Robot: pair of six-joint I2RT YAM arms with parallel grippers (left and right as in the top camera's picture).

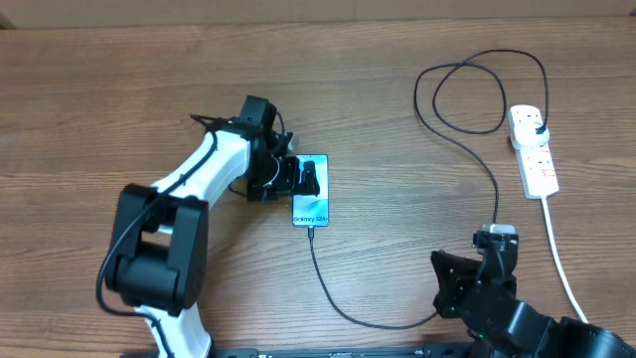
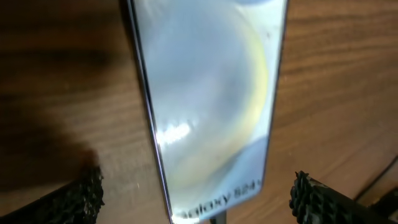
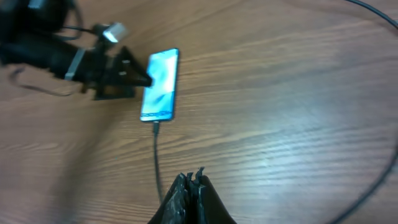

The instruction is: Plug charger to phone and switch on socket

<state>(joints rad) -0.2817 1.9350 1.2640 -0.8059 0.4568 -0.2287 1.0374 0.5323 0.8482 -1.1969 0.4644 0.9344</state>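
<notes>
The phone [image 1: 311, 191] lies face up on the wooden table, its screen lit and reading "Galaxy S24+". My left gripper [image 1: 303, 177] is open and straddles the phone. In the left wrist view the phone [image 2: 211, 106] lies between the two fingers [image 2: 74, 199], touching neither. The charger [image 1: 343, 298], a thin black cable, meets the phone's bottom edge. It curves past my right arm and loops up to its black plug [image 1: 538, 129] in the white socket [image 1: 533, 151]. My right gripper [image 3: 193, 180] is shut on nothing, just right of the cable [image 3: 155, 155], well above the table.
A thick white cord [image 1: 558, 254] runs from the socket down to the table's front edge, beside my right arm. The cable's loop [image 1: 467, 94] lies at the back right. My left arm [image 1: 189, 199] stretches across the left half of the table.
</notes>
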